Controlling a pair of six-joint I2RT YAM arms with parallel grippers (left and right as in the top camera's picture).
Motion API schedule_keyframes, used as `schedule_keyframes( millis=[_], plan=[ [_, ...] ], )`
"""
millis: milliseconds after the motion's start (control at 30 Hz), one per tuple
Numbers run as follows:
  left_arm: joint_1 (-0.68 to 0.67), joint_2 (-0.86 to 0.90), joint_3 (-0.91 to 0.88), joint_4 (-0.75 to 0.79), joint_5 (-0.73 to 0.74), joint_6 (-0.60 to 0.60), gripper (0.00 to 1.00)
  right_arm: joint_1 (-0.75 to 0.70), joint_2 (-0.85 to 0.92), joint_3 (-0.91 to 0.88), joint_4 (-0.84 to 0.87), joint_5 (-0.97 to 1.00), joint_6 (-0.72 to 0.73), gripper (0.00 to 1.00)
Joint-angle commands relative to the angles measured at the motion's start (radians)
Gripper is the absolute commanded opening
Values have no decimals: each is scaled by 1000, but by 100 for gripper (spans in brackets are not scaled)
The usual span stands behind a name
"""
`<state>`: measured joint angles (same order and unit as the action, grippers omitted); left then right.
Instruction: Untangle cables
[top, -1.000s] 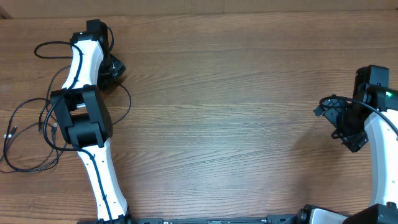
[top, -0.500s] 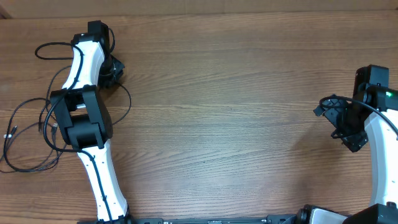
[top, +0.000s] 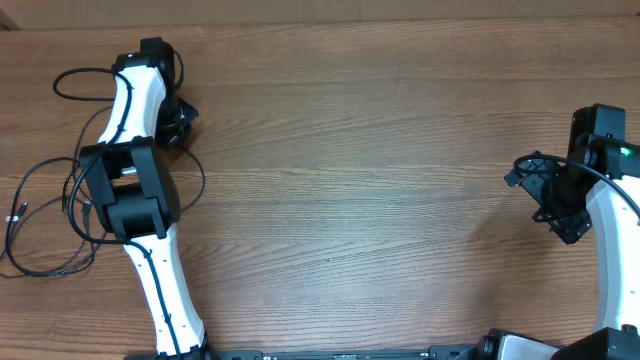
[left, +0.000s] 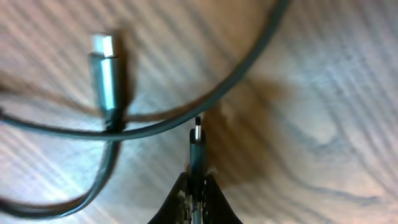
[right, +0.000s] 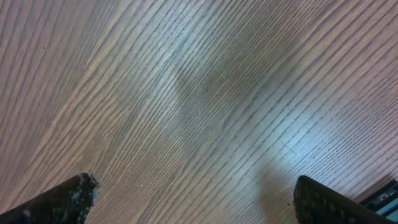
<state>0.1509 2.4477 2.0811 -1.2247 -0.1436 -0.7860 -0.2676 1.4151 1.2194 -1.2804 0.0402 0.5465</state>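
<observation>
Cables (left: 155, 127), likely light and limp, sprawl on the desk (top: 380, 180) as my left hand (left: 196, 186) pinches one by its rigid plug (left: 196, 146).

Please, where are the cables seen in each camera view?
Overhead: cables looped at far left, around the left arm.
Left wrist: cables cross the frame; the left fingers pinch one plug.
Right wrist: not in it.
Shared landmark: the wood-grain table.
</observation>
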Motion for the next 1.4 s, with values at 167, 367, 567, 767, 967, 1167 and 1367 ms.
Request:
schedule_keyframes(
  millis=[167, 367, 567, 767, 967, 1167, 1367],
  plan=[
    [66, -144, 165, -80, -57, 1, 4, -3, -1, 11, 11, -1, 2, 100],
    [156, -274, 214, -73, -126, 4, 4, -3, -1, 11, 19, -1, 2, 100],
    [320, -325, 210, -72, -156, -21, 4, -3, -1, 11, 22, -1, 2, 100],
    [422, -323, 196, -134, -158, -120, 4, -3, -1, 11, 21, -1, 2, 100],
    [465, -323, 196, -167, -159, -119, 5, -3, -1, 11, 21, -2, 2, 100],
    [472, -323, 196, -166, -159, -120, 5, -3, -1, 11, 18, -2, 2, 100],
    [472, -323, 196, -169, -159, -119, 47, -3, -1, 11, 18, -2, 2, 100]
  ],
)
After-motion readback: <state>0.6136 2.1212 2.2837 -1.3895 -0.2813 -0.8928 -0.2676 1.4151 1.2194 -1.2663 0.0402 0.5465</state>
